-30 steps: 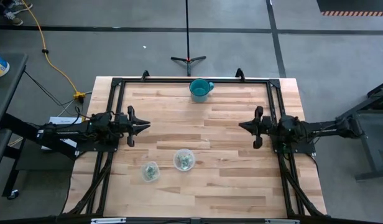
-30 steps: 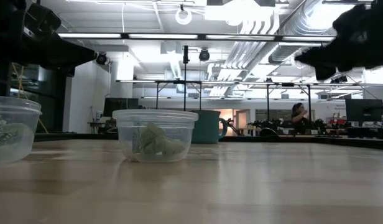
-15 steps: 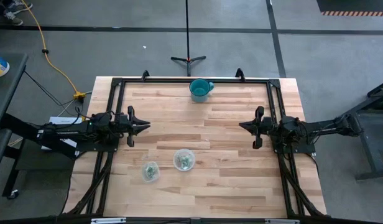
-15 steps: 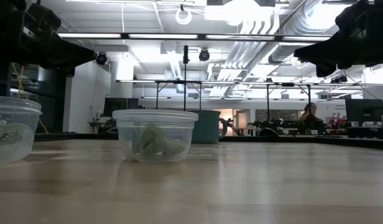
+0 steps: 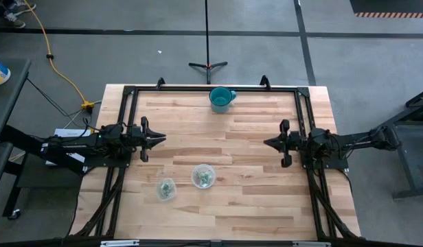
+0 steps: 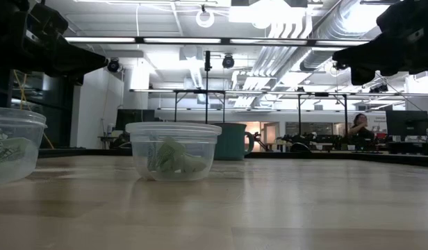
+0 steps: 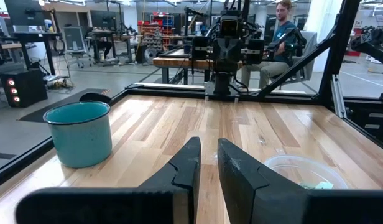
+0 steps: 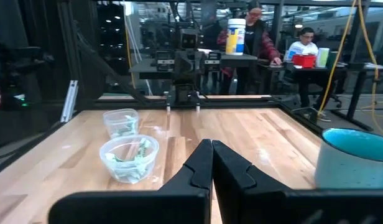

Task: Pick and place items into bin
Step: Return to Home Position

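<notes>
The items show as pale green shiny pieces lying inside two clear plastic tubs on the wooden table. One tub (image 5: pixel 203 176) (image 6: pixel 174 151) (image 8: pixel 129 155) stands near the table's middle. The other tub (image 5: pixel 166 189) (image 6: pixel 12 142) (image 8: pixel 121 121) stands left of it, closer to the near edge. My left gripper (image 5: pixel 163 138) (image 7: pixel 208 149) hovers at the left side, its fingers all but together with only a thin slit between them. My right gripper (image 5: pixel 266 142) (image 8: pixel 211 146) hovers at the right side, shut and empty. Both stand above the table, apart from the tubs.
A teal mug (image 5: pixel 220 99) (image 7: pixel 79 132) (image 8: pixel 359 158) stands at the middle of the far edge. A black frame (image 5: pixel 198 88) runs around the table's far and side edges. Bare wood lies between the grippers. People sit at desks in the room behind.
My right gripper has drifted slightly toward the near edge and sits more level in the low view. My left gripper and both tubs have stayed where they were.
</notes>
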Controlling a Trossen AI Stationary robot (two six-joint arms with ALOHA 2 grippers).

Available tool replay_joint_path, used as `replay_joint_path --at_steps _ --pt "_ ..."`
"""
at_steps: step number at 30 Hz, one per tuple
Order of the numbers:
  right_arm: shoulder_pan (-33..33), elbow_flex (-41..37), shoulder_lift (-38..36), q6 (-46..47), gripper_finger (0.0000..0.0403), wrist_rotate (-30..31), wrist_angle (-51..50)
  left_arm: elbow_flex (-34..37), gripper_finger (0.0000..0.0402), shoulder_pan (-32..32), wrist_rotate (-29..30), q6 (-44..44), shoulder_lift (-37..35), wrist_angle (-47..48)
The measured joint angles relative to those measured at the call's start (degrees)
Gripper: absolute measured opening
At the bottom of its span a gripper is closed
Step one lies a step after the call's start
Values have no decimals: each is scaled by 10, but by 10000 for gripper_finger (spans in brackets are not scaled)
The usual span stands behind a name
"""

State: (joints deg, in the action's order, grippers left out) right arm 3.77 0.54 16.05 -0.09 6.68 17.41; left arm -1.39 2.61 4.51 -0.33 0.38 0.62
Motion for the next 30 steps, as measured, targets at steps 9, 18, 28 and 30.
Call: replay_joint_path --at_steps 9,18,28,30 --pt "0 0 0 0 0 13 -3 0 92 0 0 1 0 0" --pt "0 0 0 0 0 13 -9 -1 92 0 0 1 0 0" --pt "0 0 0 1 0 13 -9 -1 92 0 0 1 0 0" --pt "0 0 0 1 0 13 -9 -1 92 0 0 -3 0 0"
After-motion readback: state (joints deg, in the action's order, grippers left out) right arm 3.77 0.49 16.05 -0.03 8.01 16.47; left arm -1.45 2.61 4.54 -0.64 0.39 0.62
